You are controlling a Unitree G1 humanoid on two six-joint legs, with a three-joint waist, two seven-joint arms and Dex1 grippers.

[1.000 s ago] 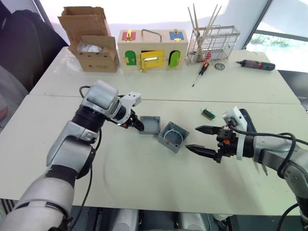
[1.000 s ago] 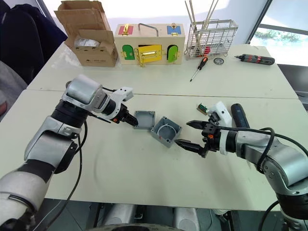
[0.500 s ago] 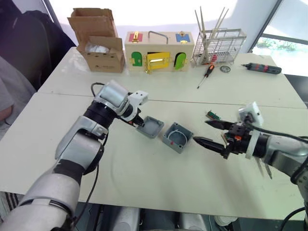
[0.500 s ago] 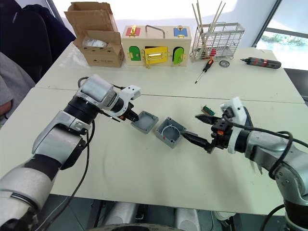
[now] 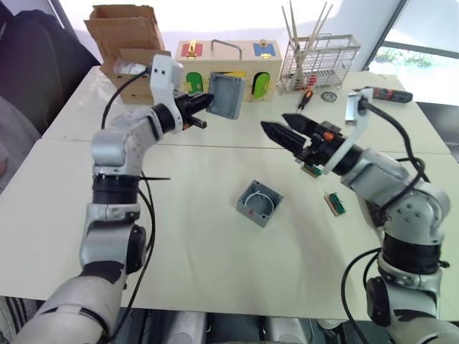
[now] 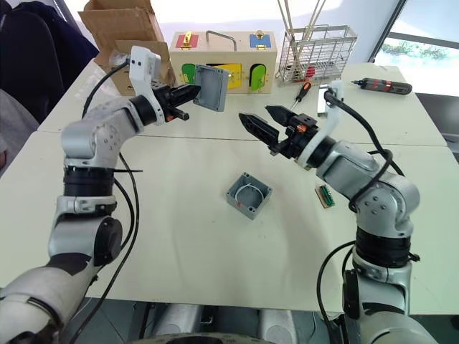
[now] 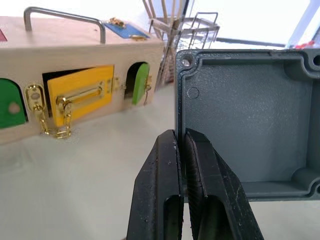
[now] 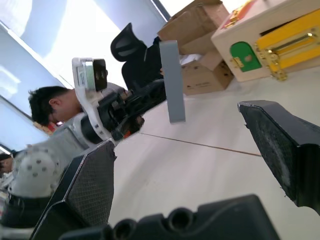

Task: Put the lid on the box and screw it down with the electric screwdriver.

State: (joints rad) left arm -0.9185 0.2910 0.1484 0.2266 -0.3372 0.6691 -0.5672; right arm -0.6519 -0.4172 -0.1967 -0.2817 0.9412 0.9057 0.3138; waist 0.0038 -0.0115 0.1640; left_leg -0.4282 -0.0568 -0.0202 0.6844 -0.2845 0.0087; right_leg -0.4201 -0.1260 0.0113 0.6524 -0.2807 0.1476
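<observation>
My left gripper [image 5: 206, 102] is raised above the far half of the table, shut on the rim of the grey lid [image 5: 226, 95]. The lid hangs on edge in the air; the left wrist view shows its hollow side [image 7: 245, 125] with both fingers [image 7: 167, 165] pinching one wall. The grey box [image 5: 258, 203] sits open side up on the table's middle, alone. My right gripper [image 5: 276, 123] hovers above the table, right of the lid, open and empty, pointing toward it. The electric screwdriver lies at the far right of the table.
Along the far edge stand a cardboard carton [image 5: 125, 36], a wooden box with coloured doors [image 5: 226, 61] and a wire rack [image 5: 319, 61]. An orange-and-black screwdriver [image 5: 304, 100] and a red-banded driver [image 5: 380, 93] lie there. A small green part [image 5: 335, 203] lies right of the box. A person [image 8: 47, 107] sits at the left.
My left gripper closed on the lid and lifted it off the table, up and toward the far side. My right arm rose and swung toward the middle, still open.
</observation>
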